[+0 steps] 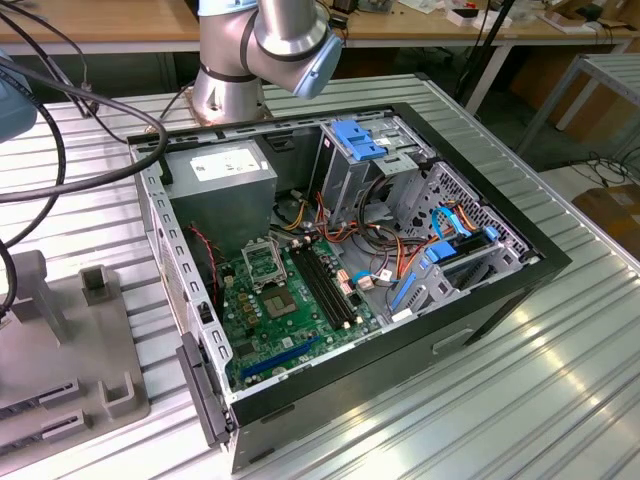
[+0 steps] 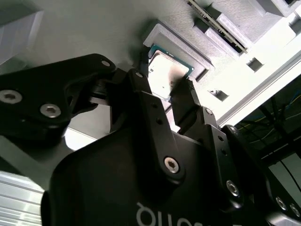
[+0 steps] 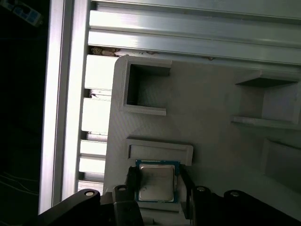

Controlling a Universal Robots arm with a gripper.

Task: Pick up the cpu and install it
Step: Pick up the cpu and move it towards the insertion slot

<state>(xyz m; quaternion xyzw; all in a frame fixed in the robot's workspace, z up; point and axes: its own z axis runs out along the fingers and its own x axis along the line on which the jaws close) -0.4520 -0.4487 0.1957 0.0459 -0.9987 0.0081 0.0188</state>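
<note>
The gripper [image 2: 164, 87] was closing on the cpu [image 2: 165, 70]. One black finger [image 2: 141, 87] stood by one edge of the chip and the other by the opposite edge. A small gap was visible on one side in the first wrist view. In the first wrist view the gripper [image 3: 158, 176] sat directly over the cpu [image 3: 156, 183], whose plain metal top faced up with a thin green border around it.

The cpu lay flat in a shallow seat on a grey holder plate [image 3: 211, 103], just beside a raised grey ridge [image 3: 160, 151]. It had not been lifted clear of the plate. A square pocket [image 3: 143, 87] and further raised blocks were noted elsewhere on the same plate.

In the exterior view the holder plate [image 1: 60, 380] lay on the ribbed metal worktop [image 1: 540, 400], at the exterior view's left of an open computer case [image 1: 500, 290]. The green motherboard [image 1: 270, 325] lay inside the case, with its silver socket frame [image 1: 262, 262] beside the long black memory slots [image 1: 325, 285]. The arm [image 1: 270, 40] rose behind the case.
</note>
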